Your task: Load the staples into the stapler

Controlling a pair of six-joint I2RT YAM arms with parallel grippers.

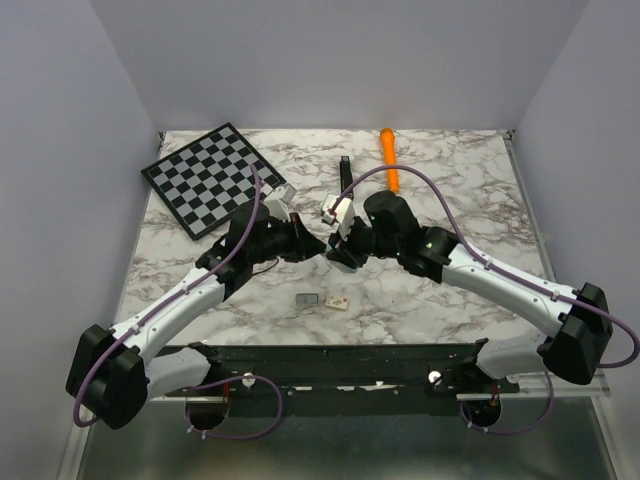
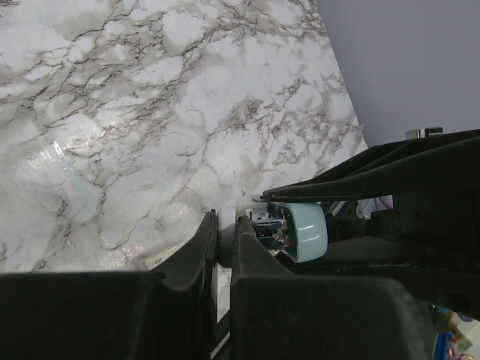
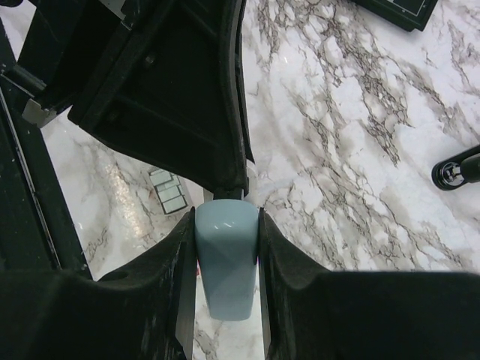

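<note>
The staples (image 1: 308,299), a small silvery-grey block, lie on the marble in front of both grippers; they also show in the right wrist view (image 3: 169,191). A slim black tool (image 1: 346,176) lies at the back centre, apart from both arms. My right gripper (image 1: 338,250) (image 3: 225,219) is shut on the pale blue little stapler (image 3: 225,259) and holds it above the table. My left gripper (image 1: 316,244) (image 2: 226,225) is shut on a thin white piece (image 2: 225,234) at the open end of that stapler (image 2: 301,229).
An orange marker (image 1: 388,158) lies at the back, right of the slim black tool. A checkerboard (image 1: 210,178) sits at the back left. A tiny white piece with dark dots (image 1: 337,302) lies beside the staples. A black rounded end (image 3: 456,169) shows at the right edge.
</note>
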